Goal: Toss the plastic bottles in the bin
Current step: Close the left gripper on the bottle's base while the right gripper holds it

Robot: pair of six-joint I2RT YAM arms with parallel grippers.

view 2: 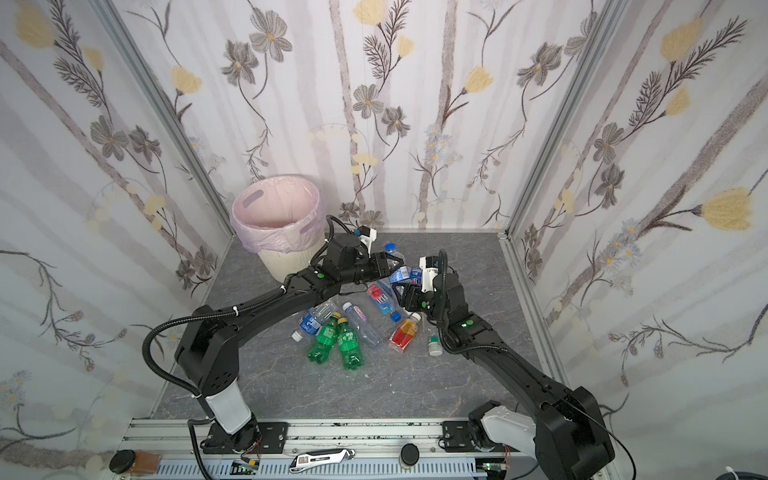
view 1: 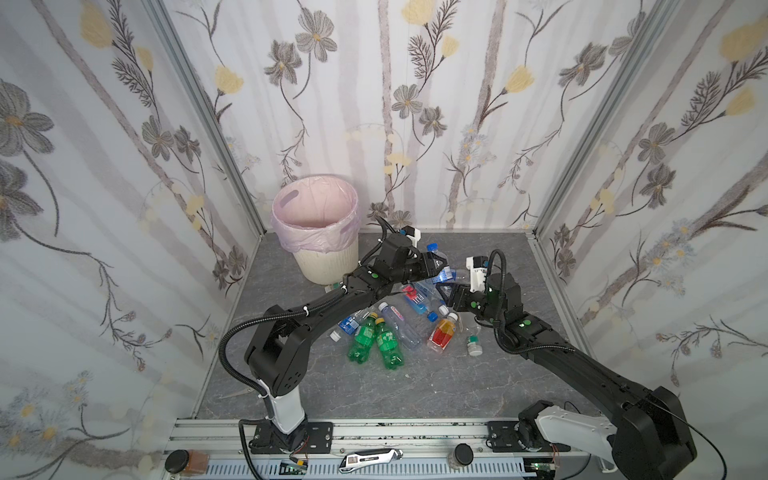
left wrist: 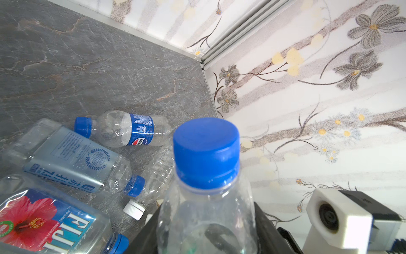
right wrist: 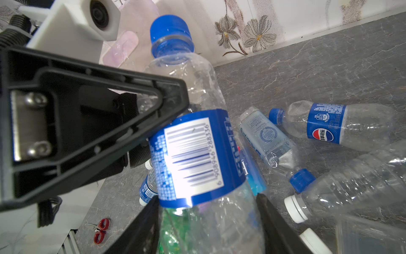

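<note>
handover just right of the bin [view 1: 326,266]: right gripper [view 1: 448,293] and left gripper [view 1: 437,266] both pinch one blue-capped bottle [right wrist: 193,154]; next, i judge, right must release.

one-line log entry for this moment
right gripper: shut on blue-label bottle | left gripper: jaws around same bottle, grip unclear | bin: upright, back left | loose bottles: lying on table

Three walls of white wallpaper printed with grey and pale yellow long-stemmed flowers [view 1: 415,104] enclose a grey marble-patterned tabletop [view 1: 374,386]. Silver aluminium posts [view 1: 198,95] stand in the two far corners. A silver aluminium rail [view 1: 415,432] runs along the near edge. Lighting is bright and even.
</note>
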